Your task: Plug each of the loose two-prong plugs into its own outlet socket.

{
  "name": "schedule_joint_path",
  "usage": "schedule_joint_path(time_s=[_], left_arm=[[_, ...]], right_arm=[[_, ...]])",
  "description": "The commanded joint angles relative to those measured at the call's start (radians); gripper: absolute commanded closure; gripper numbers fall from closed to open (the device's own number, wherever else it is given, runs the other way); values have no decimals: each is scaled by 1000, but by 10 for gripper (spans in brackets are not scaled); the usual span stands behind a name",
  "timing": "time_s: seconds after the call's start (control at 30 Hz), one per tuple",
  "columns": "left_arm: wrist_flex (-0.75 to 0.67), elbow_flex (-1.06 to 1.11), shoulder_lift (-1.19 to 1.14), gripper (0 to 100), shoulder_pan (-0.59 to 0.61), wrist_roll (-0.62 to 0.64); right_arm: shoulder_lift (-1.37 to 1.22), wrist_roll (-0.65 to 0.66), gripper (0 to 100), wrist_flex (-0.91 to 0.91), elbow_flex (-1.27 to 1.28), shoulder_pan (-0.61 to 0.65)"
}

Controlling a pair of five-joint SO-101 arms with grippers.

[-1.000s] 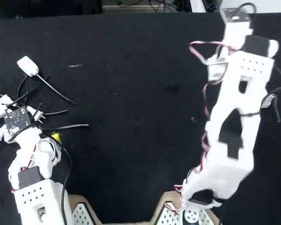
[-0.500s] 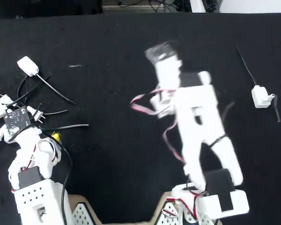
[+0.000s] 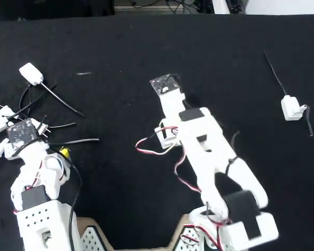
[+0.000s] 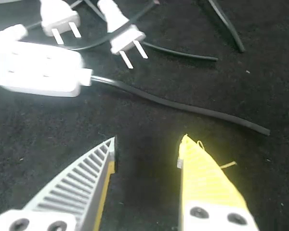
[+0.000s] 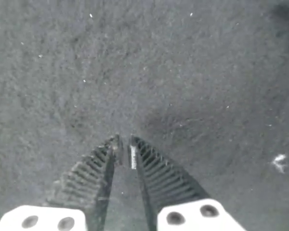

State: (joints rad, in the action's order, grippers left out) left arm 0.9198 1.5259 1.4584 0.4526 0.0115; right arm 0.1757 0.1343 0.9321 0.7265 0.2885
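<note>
**Desk:** Where do we find the left claw (image 4: 147,144)?

**Field:** We see it spread wide and holding nothing, low over the black tabletop (image 4: 274,82). A black cable (image 4: 183,103) crosses just beyond its tips. Past that cable lies the white outlet block (image 4: 38,70). Close by it are two loose plugs, the first plug (image 4: 126,37) and the second plug (image 4: 58,20), both with their prongs bare.

**Desk:** And the right claw (image 5: 124,144)?

**Field:** We see it pinched closed on nothing, over bare cloth mid-tabletop, well apart from the outlet block. In the high view a small white piece (image 3: 289,107) with a thin black lead lies far off to its right
</note>
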Motion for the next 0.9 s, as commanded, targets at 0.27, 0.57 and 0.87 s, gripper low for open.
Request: schedule_joint_path(time_s=[0.27,0.57,0.87], left_arm=[[-15,-15,9,777,-45,0],[-8,-88,9,776,-44,-77],[98,-418,-20,774,188,-98]], right_arm=[[426,-23,987,-250,321,15],[512,-23,986,-422,470,15],[492,-25,821,-430,493,15]])
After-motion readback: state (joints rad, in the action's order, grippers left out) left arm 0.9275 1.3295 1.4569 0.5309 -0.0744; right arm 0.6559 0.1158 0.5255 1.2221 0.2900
